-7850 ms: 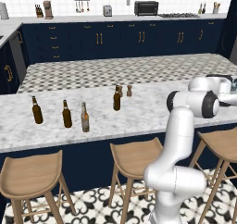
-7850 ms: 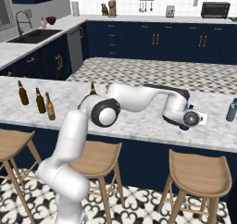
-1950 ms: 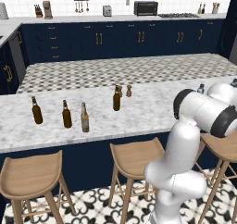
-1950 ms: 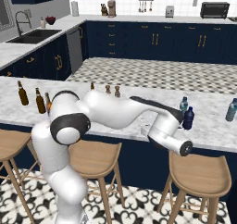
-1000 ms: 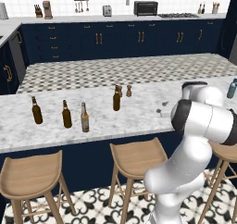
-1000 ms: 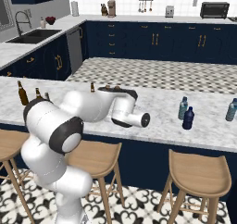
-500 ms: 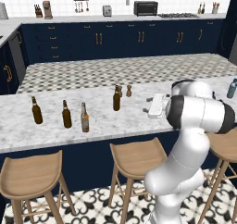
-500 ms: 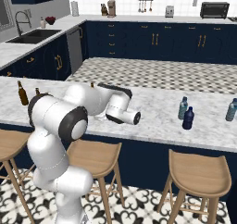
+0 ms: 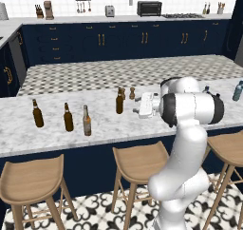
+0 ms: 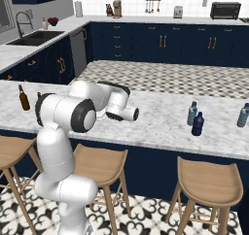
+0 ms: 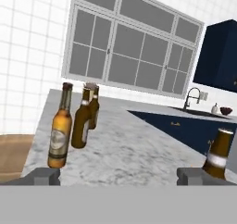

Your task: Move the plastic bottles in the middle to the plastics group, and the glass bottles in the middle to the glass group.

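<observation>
My gripper [image 9: 141, 106] hangs open over the counter's middle, empty, pointing left, just right of the dark brown middle bottle [image 9: 119, 101]. In the hand view its fingertips [image 11: 42, 175] stand wide apart, with that bottle [image 11: 217, 153] by the right tip. Further left stands the light amber grey-labelled bottle [image 9: 87, 121] [image 11: 60, 128], beside the glass group's two dark brown bottles [image 9: 68, 118] [image 9: 37, 113] [image 11: 83, 119]. The navy bottle [image 10: 198, 124] stands upright right next to a teal bottle [image 10: 192, 113]. The other teal bottle [image 10: 243, 115] is further right.
Two small brown shakers [image 9: 128, 92] stand just behind the dark brown middle bottle. Wooden stools [image 9: 140, 160] line the near side of the marble counter [image 9: 104, 134]. A sink [image 10: 34, 37] and dark cabinets lie beyond.
The arm has swung left from the plastics end across the counter to the middle. The navy bottle stays standing beside the teal bottle, let go.
</observation>
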Robot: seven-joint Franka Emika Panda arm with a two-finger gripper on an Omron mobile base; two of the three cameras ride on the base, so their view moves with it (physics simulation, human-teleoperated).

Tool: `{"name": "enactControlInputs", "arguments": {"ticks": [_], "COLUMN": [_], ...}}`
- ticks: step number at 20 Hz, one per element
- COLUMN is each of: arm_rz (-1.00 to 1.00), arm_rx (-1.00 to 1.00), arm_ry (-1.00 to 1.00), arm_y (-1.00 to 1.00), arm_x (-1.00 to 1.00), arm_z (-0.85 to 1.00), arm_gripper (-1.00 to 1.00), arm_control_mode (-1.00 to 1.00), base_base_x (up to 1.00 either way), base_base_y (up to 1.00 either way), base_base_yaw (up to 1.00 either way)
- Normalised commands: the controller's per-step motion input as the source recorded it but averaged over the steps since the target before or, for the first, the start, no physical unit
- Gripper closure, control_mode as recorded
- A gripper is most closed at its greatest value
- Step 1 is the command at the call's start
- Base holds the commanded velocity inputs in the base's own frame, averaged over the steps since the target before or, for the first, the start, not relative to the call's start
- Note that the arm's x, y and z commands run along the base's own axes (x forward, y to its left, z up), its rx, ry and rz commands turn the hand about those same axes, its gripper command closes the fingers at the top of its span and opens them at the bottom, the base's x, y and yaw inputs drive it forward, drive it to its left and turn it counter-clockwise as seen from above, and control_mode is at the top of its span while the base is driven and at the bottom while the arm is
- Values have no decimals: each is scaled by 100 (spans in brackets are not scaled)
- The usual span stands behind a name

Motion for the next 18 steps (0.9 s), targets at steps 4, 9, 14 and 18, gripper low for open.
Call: {"name": "enactControlInputs", "arguments": {"ticks": [4, 9, 14, 18], "arm_rz": [3, 0, 0, 0], "arm_rx": [2, 0, 0, 0], "arm_ry": [0, 0, 3, 1], "arm_y": [8, 10, 10, 3], "arm_x": [54, 38, 50, 37], "arm_z": [-2, -17, -28, -20], "arm_gripper": [-100, -100, -100, -100], "arm_control_mode": [-100, -100, -100, -100], "base_base_x": [0, 0, 0, 0], "base_base_y": [0, 0, 0, 0], "base_base_yaw": [0, 0, 0, 0]}}
